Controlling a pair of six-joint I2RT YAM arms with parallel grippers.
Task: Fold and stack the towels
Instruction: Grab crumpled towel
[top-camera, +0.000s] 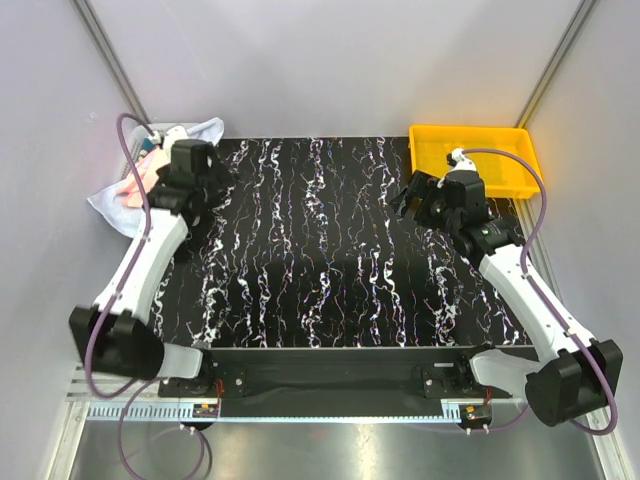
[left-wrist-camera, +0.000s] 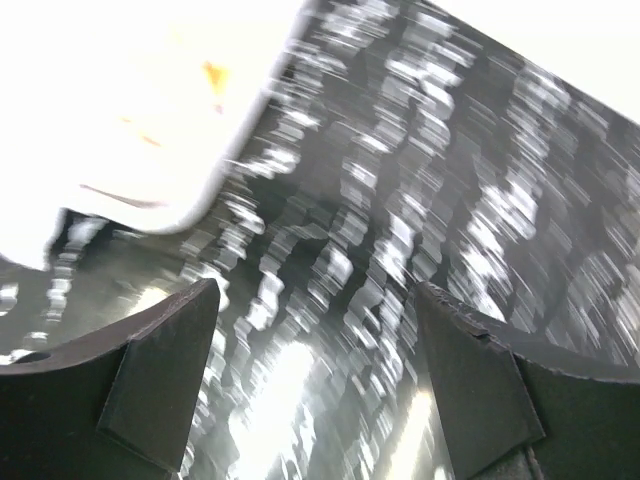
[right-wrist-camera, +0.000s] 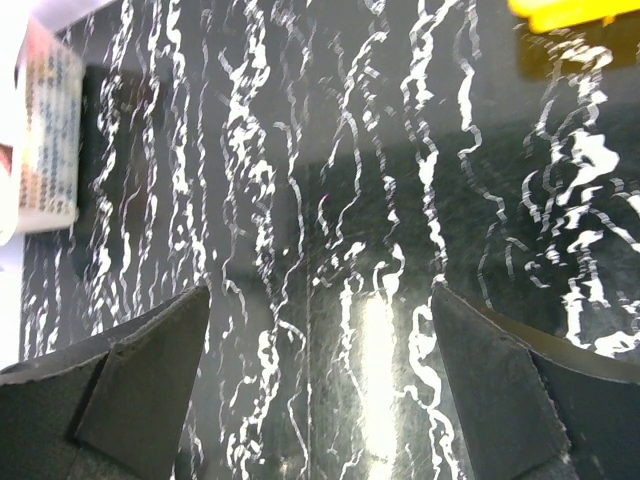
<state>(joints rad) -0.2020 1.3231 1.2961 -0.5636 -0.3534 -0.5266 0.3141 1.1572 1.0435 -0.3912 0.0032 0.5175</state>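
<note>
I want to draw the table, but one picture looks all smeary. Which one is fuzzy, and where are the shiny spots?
Left wrist view: fuzzy, white streaks on the table smeared, a white object washed out at top left, a glare patch low down. Right wrist view: sharp, one bright glare stripe on the table. Top external view: sharp, evenly lit, a faint sheen mid-table.

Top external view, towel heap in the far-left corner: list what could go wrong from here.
1. The heap of pink and pale blue cloth towels is bunched, so the open left gripper may pinch several layers at once.
2. The heap overhangs the black marbled mat; a push could shove it off.
3. The open right gripper sits close to the yellow plastic tray and could bump it.
</note>
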